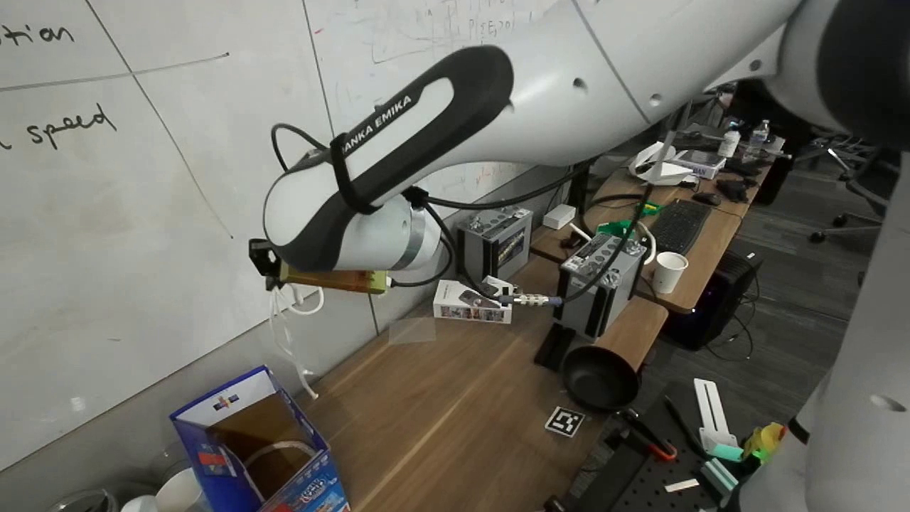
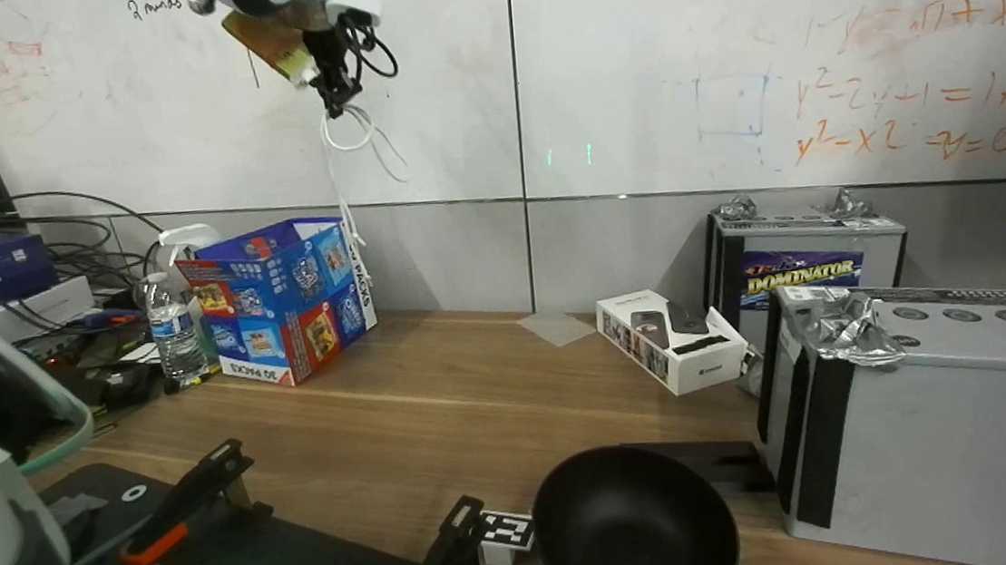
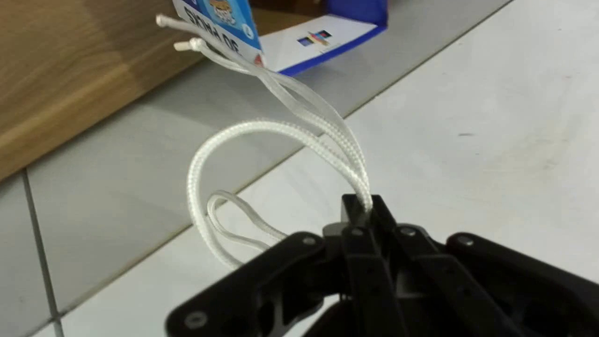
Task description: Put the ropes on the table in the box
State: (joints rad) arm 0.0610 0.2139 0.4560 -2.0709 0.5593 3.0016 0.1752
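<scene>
Below a whiteboard (image 2: 628, 44) marked with handwriting and formulas, we look over a brown wood-grain desk (image 2: 479, 430). Toward its right, in an exterior view, we see two gray battery cases (image 2: 944, 435) topped with crumpled foil, a white printed carton (image 2: 711, 366) just left of the farther one, and, nearer, a black frying pan (image 2: 634, 526) with a patterned marker block (image 2: 506, 530) just left of it. On the left stands the open blue cardboard box (image 2: 308, 286), a water bottle (image 2: 177, 329) just left of it. In an exterior view we also make out a second desk (image 1: 711, 245) bearing a keyboard (image 1: 680, 226) and a paper cup (image 1: 670, 276), above a gray floor (image 1: 803, 299).

High over the desk, the jaws are clamped together on the white rope (image 3: 262, 125). Below them it spreads into a wide loop, a smaller loop and trailing strands. It hangs outside the box, beside its wall; we cannot tell whether its ends touch it. Inside the box we see another pale loop of cord (image 1: 284, 446).
</scene>
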